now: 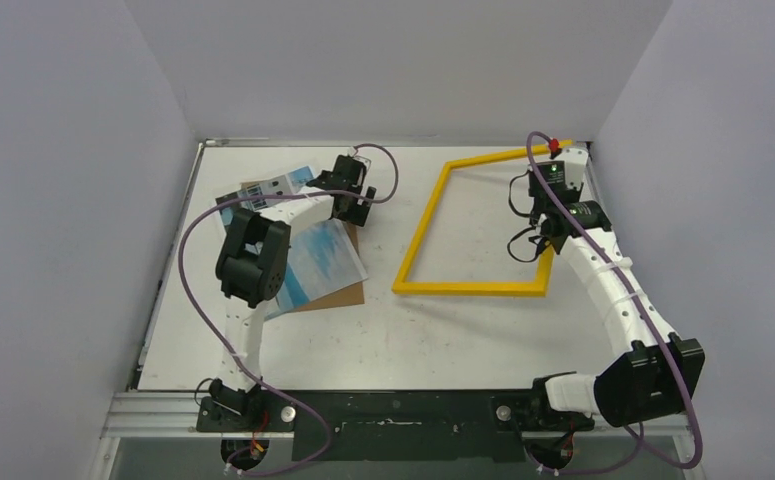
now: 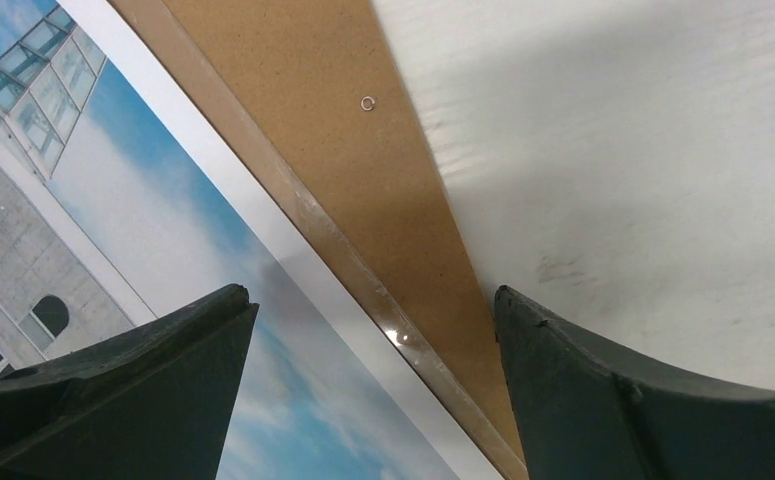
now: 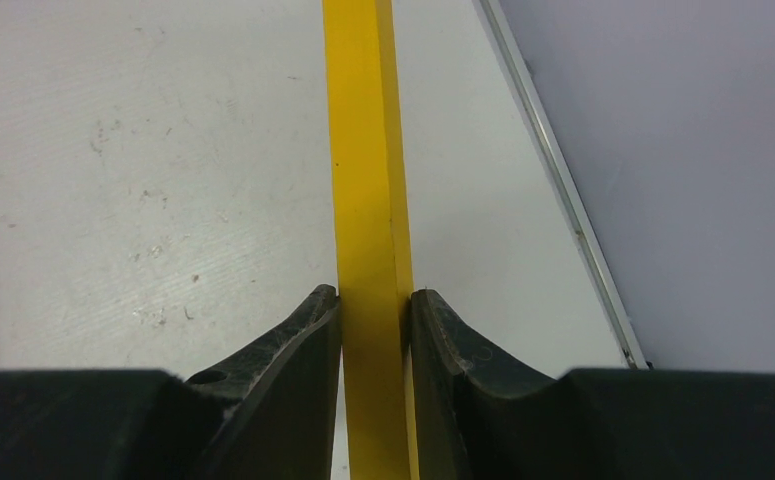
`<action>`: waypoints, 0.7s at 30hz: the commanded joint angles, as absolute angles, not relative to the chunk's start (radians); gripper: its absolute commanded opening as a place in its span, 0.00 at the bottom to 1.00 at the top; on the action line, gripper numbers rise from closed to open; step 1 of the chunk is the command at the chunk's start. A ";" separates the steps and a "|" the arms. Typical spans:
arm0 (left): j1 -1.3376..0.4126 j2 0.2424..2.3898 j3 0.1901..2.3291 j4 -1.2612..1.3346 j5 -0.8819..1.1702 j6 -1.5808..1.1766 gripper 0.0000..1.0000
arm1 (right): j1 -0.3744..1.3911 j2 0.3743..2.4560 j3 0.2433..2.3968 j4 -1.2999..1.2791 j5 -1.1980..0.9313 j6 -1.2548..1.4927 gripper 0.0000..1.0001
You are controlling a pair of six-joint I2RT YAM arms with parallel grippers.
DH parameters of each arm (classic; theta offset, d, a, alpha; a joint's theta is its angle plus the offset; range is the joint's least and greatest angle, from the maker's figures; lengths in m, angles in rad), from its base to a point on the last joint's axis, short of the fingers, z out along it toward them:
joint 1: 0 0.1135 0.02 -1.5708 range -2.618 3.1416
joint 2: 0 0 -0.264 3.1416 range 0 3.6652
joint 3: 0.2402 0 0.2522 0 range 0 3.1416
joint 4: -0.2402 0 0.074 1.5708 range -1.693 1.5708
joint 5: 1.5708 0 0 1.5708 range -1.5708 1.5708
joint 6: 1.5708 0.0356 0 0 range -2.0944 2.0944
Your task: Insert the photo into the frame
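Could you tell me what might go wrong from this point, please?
1. The open left gripper straddles the edge where the paper print of a white building and blue sky lies on the brown fibreboard panel; closing here might catch the panel too or crease the print.
2. The right gripper pinches just one thin bar of the bright yellow rectangular frame, so the frame could pivot or slip if moved.

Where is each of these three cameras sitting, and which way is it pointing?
Top external: high behind the robot, looking down on the table; left arm and right arm show whole.
Left wrist: on the left gripper, looking down at the photo and brown backing panel; its two open fingers show.
Right wrist: on the right gripper, looking along a yellow bar of the frame; its fingers clamp that bar.
Shared: the top view also shows that frame and photo.
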State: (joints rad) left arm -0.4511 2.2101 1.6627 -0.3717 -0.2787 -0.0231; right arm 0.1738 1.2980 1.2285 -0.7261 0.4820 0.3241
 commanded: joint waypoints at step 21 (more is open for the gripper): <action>-0.458 1.516 1.551 -0.664 0.265 0.292 0.96 | 0.347 1.416 1.487 -0.659 0.433 0.414 0.05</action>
